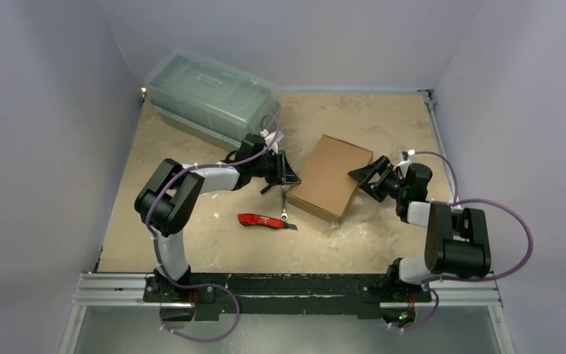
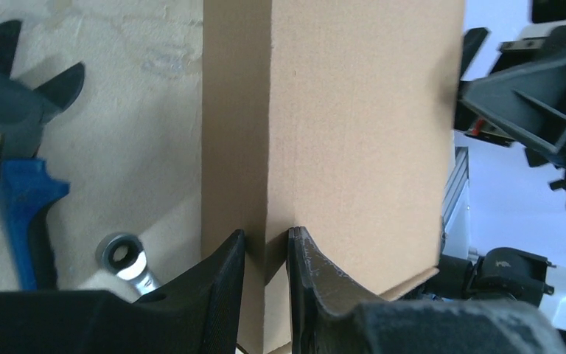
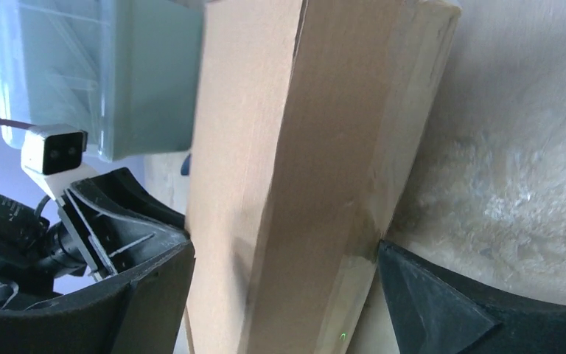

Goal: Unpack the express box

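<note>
The express box (image 1: 332,175) is a flat brown cardboard box lying closed in the middle of the table. My left gripper (image 1: 289,173) is at its left edge. In the left wrist view the gripper (image 2: 265,243) has its jaws nearly together, pinching a cardboard edge of the box (image 2: 361,133). My right gripper (image 1: 365,177) is at the box's right edge. In the right wrist view the gripper (image 3: 284,258) straddles the thickness of the box (image 3: 295,162), with its jaws wide open.
A large translucent grey-green lidded container (image 1: 210,96) stands at the back left, also in the right wrist view (image 3: 81,74). A red utility knife (image 1: 265,221) and a wrench (image 1: 284,206) lie left of the box. Blue-handled pliers (image 2: 15,184) lie by the wrench (image 2: 121,254).
</note>
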`<state>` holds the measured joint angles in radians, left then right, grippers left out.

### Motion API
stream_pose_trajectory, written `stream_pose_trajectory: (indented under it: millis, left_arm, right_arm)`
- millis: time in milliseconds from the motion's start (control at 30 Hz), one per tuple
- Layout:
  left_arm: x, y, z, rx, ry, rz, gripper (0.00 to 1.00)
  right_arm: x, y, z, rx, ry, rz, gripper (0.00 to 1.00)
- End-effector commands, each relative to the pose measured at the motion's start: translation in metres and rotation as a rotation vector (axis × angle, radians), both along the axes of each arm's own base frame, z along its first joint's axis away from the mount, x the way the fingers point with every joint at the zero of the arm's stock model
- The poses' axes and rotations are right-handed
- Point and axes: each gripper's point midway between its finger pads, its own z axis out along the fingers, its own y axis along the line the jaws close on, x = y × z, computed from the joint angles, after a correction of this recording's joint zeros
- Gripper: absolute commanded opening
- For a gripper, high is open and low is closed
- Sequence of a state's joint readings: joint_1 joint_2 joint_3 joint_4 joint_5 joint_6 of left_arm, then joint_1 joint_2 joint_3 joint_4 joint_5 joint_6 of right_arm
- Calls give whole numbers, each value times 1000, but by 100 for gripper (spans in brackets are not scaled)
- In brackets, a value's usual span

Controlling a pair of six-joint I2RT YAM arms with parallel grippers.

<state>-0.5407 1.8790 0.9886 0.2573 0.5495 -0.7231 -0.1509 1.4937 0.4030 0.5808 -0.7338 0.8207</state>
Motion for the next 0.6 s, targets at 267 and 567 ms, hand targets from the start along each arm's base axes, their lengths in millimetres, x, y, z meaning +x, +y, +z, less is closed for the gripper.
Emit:
stream_pose_trajectory:
  millis: [267, 567]
  left_arm:
    - [-63, -75, -42, 82, 124, -117, 15]
    - [-62, -68, -37, 150, 86, -87, 17]
  right_arm:
    - [-19, 12, 105, -120, -157, 61, 94]
    - [-21, 7, 107, -212, -155, 48, 94]
